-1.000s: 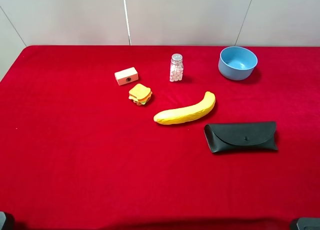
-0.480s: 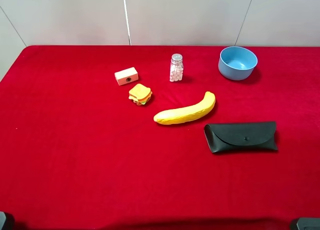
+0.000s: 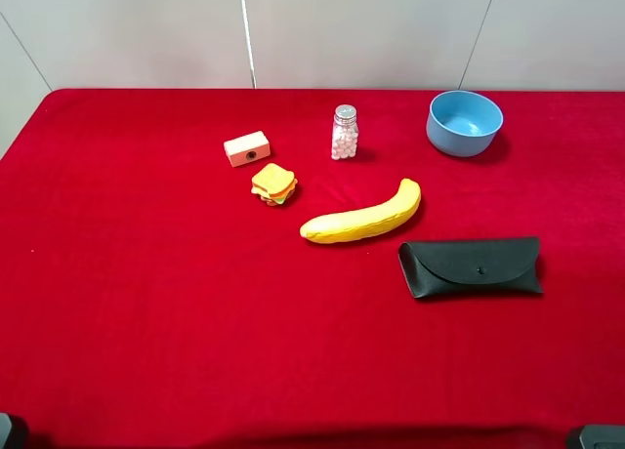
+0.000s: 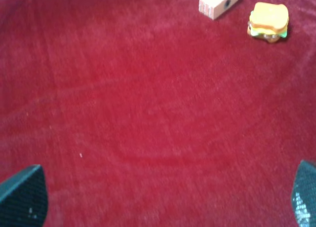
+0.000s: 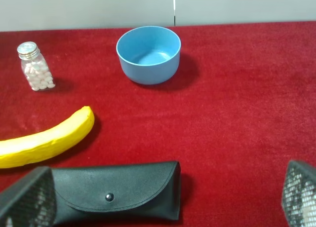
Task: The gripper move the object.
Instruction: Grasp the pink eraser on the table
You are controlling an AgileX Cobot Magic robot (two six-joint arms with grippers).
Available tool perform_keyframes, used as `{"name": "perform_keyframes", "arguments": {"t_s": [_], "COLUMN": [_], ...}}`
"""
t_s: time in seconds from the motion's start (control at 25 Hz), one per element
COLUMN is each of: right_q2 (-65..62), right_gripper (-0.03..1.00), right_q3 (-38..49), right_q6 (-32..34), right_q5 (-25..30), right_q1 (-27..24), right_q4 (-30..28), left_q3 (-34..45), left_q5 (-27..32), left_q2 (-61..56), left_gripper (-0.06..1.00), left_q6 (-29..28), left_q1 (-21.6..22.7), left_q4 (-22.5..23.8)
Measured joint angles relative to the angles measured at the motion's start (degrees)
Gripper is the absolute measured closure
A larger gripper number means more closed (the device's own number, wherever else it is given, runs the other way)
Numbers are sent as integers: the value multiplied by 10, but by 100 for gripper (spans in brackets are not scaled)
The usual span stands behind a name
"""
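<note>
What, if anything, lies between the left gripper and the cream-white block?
Nothing visible. In the left wrist view only bare red cloth lies between the open left gripper and the block. The toy sandwich sits beside the block, off the direct line.

Of the left gripper (image 4: 163, 196) only two fingers (image 4: 22, 197) show, as dark, near-black tips with a fine dotted mesh surface. On the right gripper (image 5: 163, 196) the fingers (image 5: 27, 197) look greyer, with a plain cross-hatched grid. The high view catches only small black rounded bits (image 3: 10, 432) of the robot at its lower corners.
</note>
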Motion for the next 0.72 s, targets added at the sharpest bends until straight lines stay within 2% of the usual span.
{"name": "perform_keyframes", "arguments": {"t_s": [0.36,0.6,0.72], "right_q2": [0,0,0], "right_gripper": [27,27,27], "right_q3": [0,0,0], "right_q6": [0,0,0], "right_q5": [0,0,0], "right_q1": [0,0,0], "right_q4": [0,0,0], "left_q3": [-3,-3,-3], "left_q5": [-138,-266,-308], "left_q2": [166,280,336], "left_gripper": [-3,-3,-3], "left_q6": [24,78,111], "left_q1": [0,0,0], "left_q4": [0,-40,-69]}}
